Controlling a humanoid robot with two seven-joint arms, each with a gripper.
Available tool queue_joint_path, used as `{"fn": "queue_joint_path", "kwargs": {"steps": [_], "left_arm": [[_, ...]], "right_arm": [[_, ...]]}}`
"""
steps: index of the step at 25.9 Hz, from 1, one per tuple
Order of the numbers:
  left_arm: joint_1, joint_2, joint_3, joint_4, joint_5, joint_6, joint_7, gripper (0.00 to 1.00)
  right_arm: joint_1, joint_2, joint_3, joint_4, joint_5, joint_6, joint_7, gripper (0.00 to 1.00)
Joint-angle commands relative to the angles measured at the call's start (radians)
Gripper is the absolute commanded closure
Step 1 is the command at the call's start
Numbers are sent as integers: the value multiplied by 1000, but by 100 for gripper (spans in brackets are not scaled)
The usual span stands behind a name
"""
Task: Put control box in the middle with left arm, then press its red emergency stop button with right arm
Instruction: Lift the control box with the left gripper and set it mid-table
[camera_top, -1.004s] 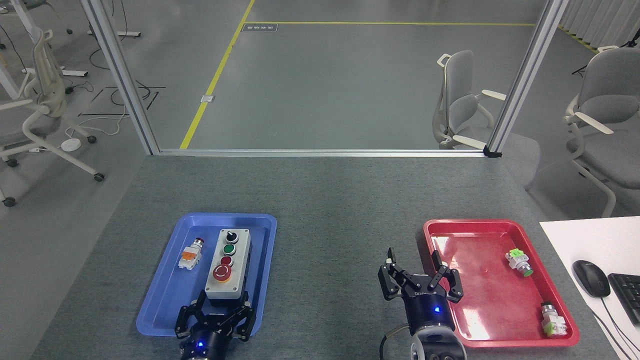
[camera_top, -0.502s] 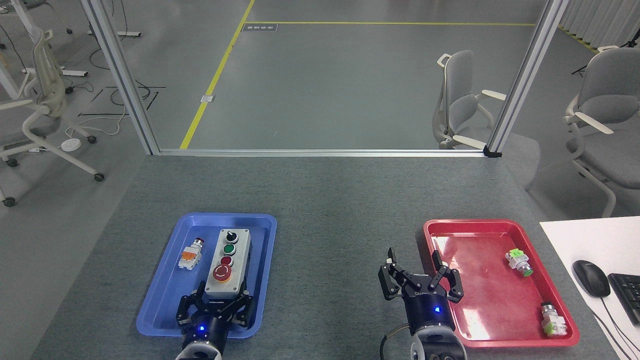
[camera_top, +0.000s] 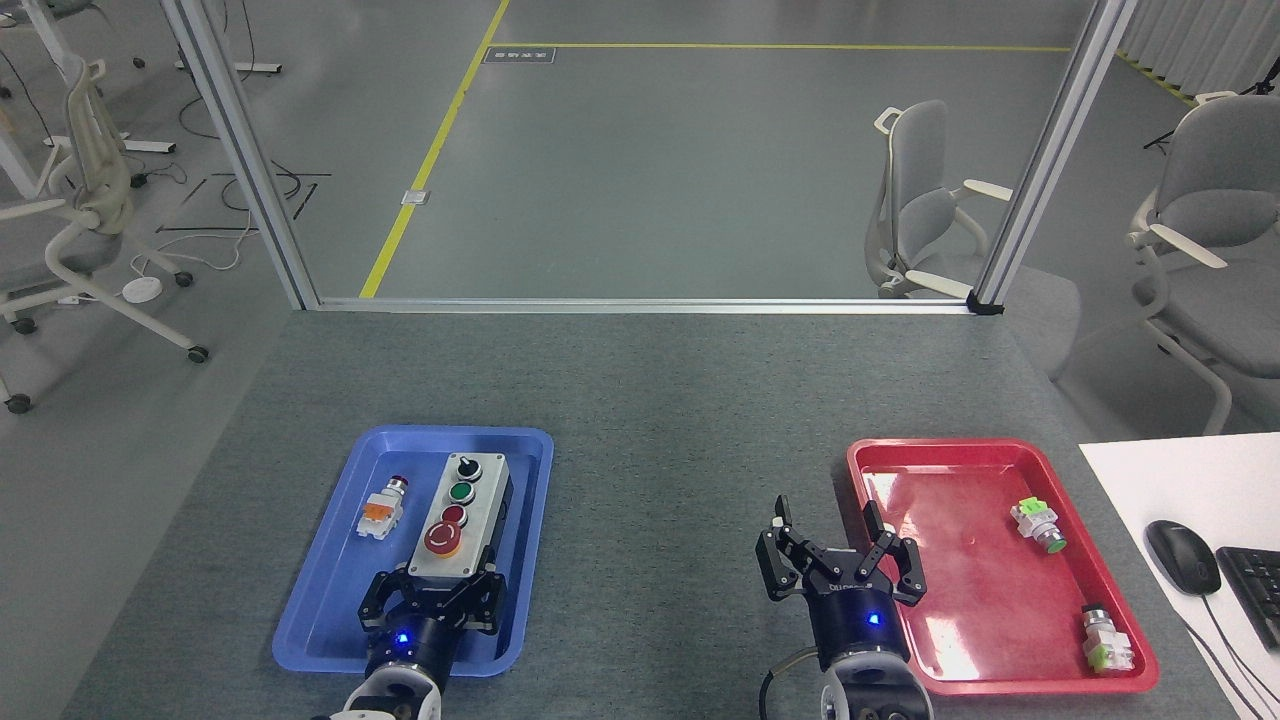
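Just ahead of the left gripper (camera_top: 433, 597), the control box (camera_top: 456, 516) is now clamped at its near end and slightly turned — grasp made; the right gripper (camera_top: 838, 560) is held spread.

Left gripper (camera_top: 434, 592) clamps the control box's (camera_top: 458, 518) near end inside the blue tray (camera_top: 330, 570); right gripper (camera_top: 838, 562) hangs open beside the red tray (camera_top: 1000, 640).

lab: taped floor (camera_top: 440, 140), office chairs (camera_top: 925, 205), aluminium frame (camera_top: 1055, 150).
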Motion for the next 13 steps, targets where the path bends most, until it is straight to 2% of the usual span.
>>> {"fn": "queue_joint_path", "kwargs": {"steps": [1, 5, 8, 13], "left_arm": [[-8, 5, 2, -34, 89, -24, -4, 100], [11, 28, -1, -200, 112, -35, -4, 100], [35, 11, -15, -289, 106, -45, -4, 100], [23, -56, -182, -307, 92, -33, -4, 100]], "right_arm": [[1, 0, 0, 0, 0, 0, 0, 1], [-1, 0, 0, 0, 0, 0, 0, 1], [1, 1, 0, 0, 0, 0, 0, 1], [1, 0, 0, -1, 0, 0, 0, 1]]}}
